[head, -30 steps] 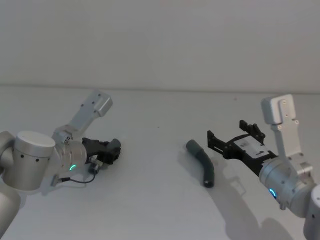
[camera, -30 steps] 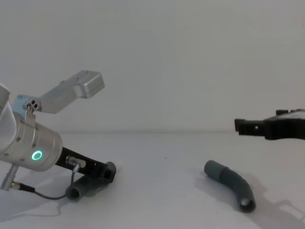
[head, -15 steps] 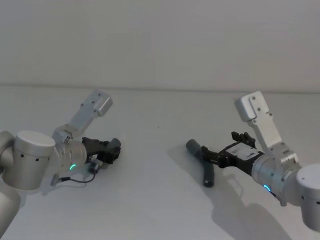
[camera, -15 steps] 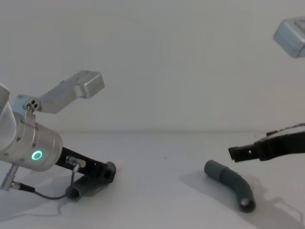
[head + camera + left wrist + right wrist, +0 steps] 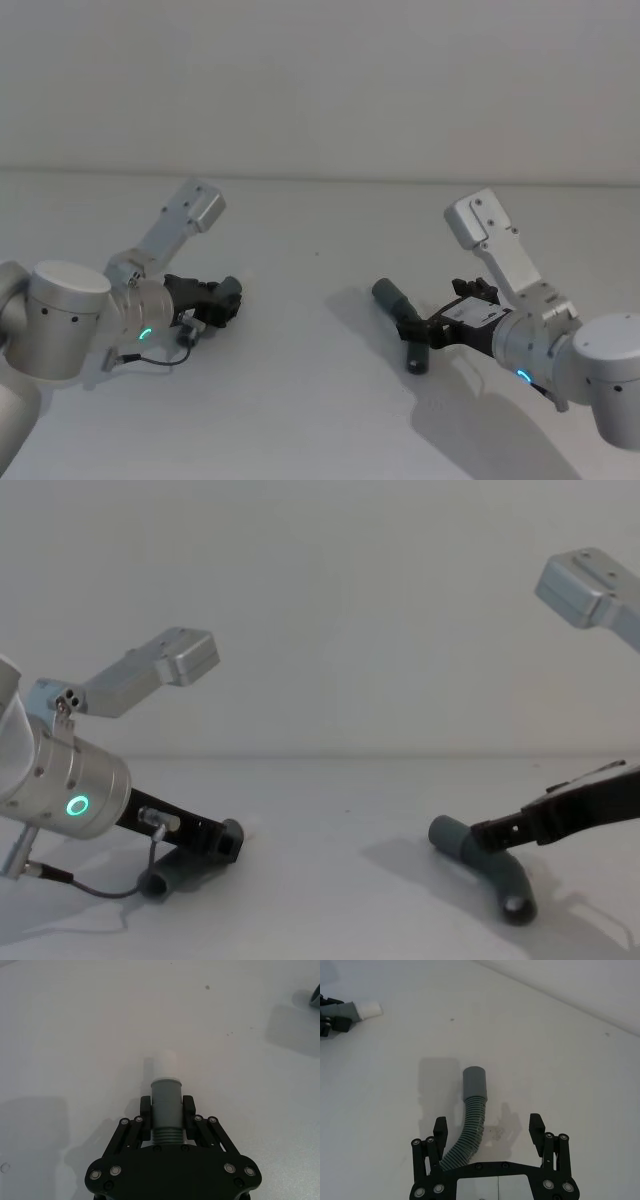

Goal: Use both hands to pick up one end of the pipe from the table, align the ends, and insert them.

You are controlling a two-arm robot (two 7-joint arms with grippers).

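Right gripper (image 5: 488, 1121) wide open astride the right piece (image 5: 470, 1130); left gripper (image 5: 166, 1105) clamped on the left piece (image 5: 166, 1091).
The right piece lies flat on the table (image 5: 320, 400), its ribs (image 5: 461, 1149) between the spread jaws but nearer one finger, and its wide cuff (image 5: 474, 1082) points ahead. To grip well, judged from this: centre the jaws on the ribs just behind the cuff, close squarely so the piece cannot roll, then lift. The left piece, held low at the table, juts its pale end (image 5: 167, 1064) forward.

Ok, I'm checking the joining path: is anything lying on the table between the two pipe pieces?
No: the head view shows bare table between the left piece, held by the left gripper, and the right piece, straddled by the right gripper.
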